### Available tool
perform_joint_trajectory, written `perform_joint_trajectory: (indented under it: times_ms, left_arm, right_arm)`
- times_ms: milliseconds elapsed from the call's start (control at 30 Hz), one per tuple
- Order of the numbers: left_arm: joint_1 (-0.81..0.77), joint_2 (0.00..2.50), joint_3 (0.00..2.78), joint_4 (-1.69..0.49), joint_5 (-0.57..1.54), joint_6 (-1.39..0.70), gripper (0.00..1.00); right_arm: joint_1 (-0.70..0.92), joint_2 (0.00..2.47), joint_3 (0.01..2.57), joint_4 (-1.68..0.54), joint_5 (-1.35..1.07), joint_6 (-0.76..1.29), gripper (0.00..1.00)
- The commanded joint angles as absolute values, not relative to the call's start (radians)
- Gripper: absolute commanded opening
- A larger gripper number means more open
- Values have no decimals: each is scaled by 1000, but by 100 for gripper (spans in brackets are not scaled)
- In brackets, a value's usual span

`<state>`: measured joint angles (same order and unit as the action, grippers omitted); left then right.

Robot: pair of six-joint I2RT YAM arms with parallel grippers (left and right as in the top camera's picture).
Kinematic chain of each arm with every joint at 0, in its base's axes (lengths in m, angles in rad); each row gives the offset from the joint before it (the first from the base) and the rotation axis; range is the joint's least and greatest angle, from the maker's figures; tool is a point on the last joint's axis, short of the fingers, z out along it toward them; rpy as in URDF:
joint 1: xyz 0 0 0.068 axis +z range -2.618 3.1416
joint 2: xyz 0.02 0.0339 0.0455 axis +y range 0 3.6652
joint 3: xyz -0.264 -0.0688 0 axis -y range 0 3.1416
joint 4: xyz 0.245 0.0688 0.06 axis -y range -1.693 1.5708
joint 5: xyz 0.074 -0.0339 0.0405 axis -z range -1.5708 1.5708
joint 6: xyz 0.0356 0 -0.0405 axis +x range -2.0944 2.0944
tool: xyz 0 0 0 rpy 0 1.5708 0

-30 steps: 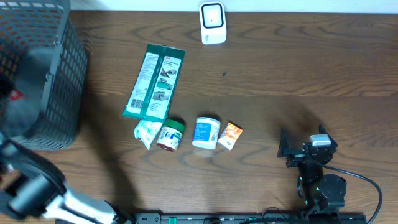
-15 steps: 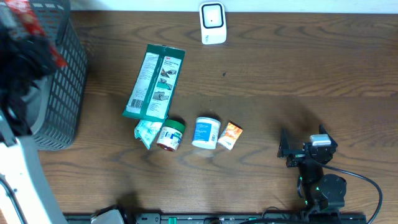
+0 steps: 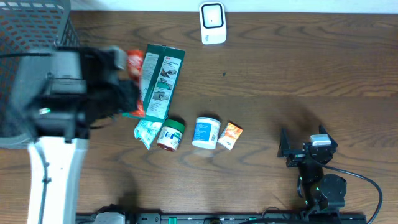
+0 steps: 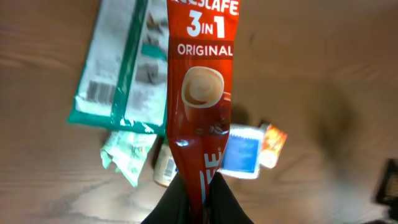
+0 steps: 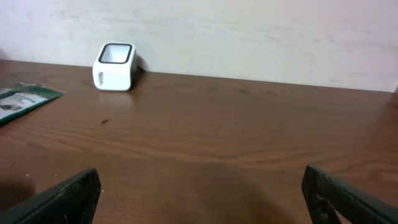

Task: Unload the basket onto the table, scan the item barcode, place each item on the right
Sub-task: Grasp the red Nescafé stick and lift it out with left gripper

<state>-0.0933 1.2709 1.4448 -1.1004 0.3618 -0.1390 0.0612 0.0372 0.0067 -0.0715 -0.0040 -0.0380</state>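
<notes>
My left gripper (image 4: 198,186) is shut on the bottom end of a red Nescafe 3-in-1 sachet (image 4: 202,93), which hangs above the table. Seen from overhead, the left gripper (image 3: 124,93) is blurred beside the basket, and the red sachet (image 3: 134,61) shows next to the green pack. No barcode shows on the sachet's visible face. At the table's far edge stands the white scanner (image 3: 212,23), also in the right wrist view (image 5: 115,65). Low at the near right, my right gripper (image 3: 285,149) stands wide open with nothing in it (image 5: 202,193).
A grey mesh basket (image 3: 37,18) fills the far left corner. A long green pack (image 3: 163,74) lies mid-table. Below it sit a small green-white sachet (image 3: 146,132), a green-lidded jar (image 3: 171,135), a white tub (image 3: 206,132) and an orange packet (image 3: 231,135).
My left arm has swung out from over the basket to the right, carrying the red sachet to the green pack's left side. The right arm has not moved.
</notes>
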Motion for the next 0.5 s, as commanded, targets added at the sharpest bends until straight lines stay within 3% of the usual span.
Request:
perform_joint_trajectory:
  times_ms: [0,467]
  left_arm:
    - [-192,1274,1350,-1063,232,-195,7]
    - [-414,1277,1068,-867,163,-295,7]
  right_arm:
    - [53,33,6,-77,-5,-42,99]
    - [53,33,6,-77,-5,-42,99]
